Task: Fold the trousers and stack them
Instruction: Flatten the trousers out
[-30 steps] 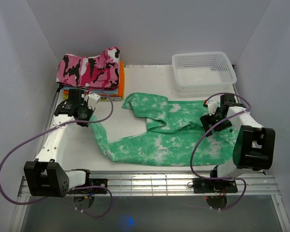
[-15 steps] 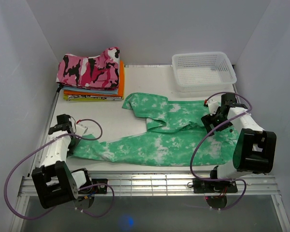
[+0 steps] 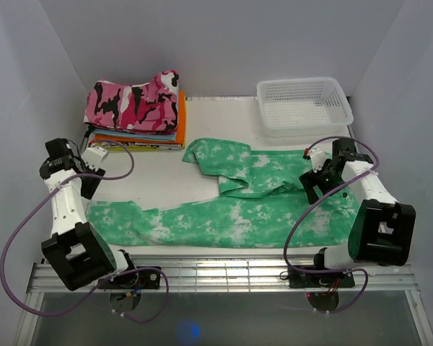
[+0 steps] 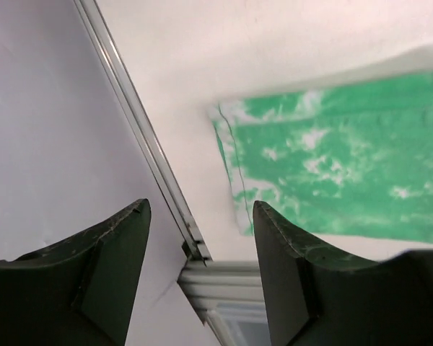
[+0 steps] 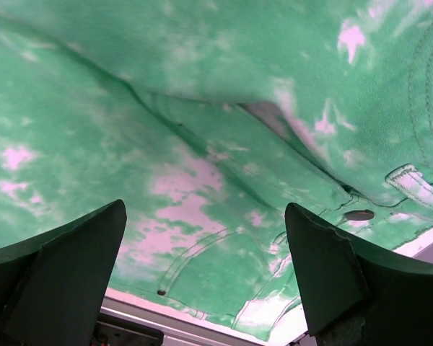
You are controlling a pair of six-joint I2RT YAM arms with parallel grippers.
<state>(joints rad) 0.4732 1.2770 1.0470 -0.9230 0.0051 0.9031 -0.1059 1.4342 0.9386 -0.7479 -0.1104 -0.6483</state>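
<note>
Top view, trousers (image 3: 231, 216) flat across the table's (image 3: 173, 184) near half, left hand (image 3: 85, 182) beside the leg end, right hand (image 3: 312, 189) over the waist, left wrist view, fingers (image 4: 285, 245) spread, empty, cuff (image 4: 234, 169) below, right wrist view, fingers (image 5: 325, 267) spread, empty, above the waistband button (image 5: 359, 215)

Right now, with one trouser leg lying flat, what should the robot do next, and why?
Probably send the open left gripper to the trousers' far leg, which lies bent and rumpled, and pull it straight. The near leg lies flat along the front edge.
</note>
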